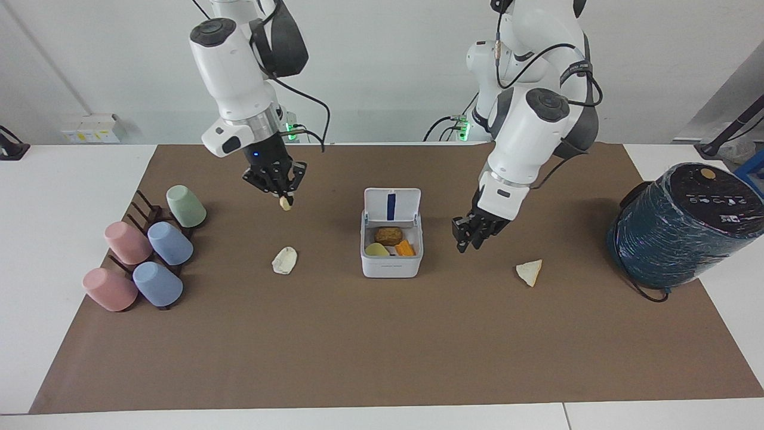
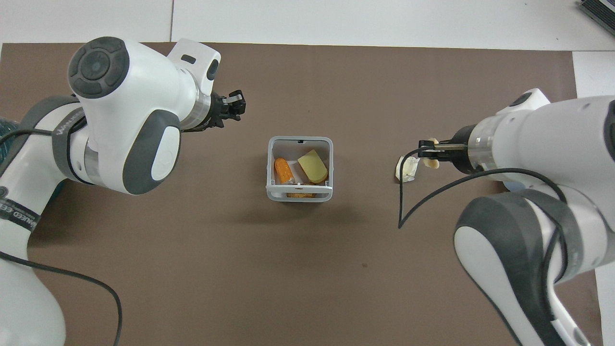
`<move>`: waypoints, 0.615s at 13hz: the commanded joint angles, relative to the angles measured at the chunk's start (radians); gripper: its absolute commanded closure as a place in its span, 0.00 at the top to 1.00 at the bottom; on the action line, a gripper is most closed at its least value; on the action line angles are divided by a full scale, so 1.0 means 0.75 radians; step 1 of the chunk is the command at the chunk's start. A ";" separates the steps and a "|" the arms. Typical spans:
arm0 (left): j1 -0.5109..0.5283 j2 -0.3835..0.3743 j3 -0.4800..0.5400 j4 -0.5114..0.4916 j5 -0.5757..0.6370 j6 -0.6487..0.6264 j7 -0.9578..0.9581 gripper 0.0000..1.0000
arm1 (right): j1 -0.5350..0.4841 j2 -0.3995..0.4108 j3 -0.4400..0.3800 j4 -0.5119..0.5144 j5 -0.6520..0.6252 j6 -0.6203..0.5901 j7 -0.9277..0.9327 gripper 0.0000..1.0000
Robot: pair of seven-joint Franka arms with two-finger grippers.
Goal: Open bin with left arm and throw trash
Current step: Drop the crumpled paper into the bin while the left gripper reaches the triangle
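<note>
- The bin [image 1: 391, 242] sits mid-mat [image 1: 382, 346] with its lid [image 1: 391, 205] swung up and back toward the robots, blue strip showing on its underside.
- Inside the bin lie a brown lump [image 1: 388, 235], a pale yellow piece [image 1: 377, 249] and an orange piece [image 1: 404, 248].
- The right gripper [image 1: 285, 197] hangs in the air over the mat on the right arm's side of the bin, pinching a small yellowish nugget [image 1: 285, 204] between its fingertips.
- In the overhead view that nugget [image 2: 432, 162] shows at the gripper's tip, just beside the cream lump.
- The cream lump [image 1: 285, 260] lies on the mat beside the bin, toward the right arm's end, well apart from the bin.
- The left gripper [image 1: 468, 239] hovers above the mat beside the bin, toward the left arm's end, holding nothing; its fingers are partly spread.
- The wedge [image 1: 530, 272] lies on the mat toward the left arm's end from the bin, clear of the left gripper.
- The teal cylinder [image 1: 683, 224] stands at the left arm's end of the table, well apart from the bin.
- The cups [image 1: 149, 254], pink, blue and green, rest on a rack at the right arm's end, well apart from the bin.
</note>
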 commanded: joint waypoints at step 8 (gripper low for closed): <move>0.179 -0.101 0.002 -0.478 -0.004 0.357 0.564 1.00 | 0.241 0.367 0.016 0.171 0.033 0.277 0.396 0.18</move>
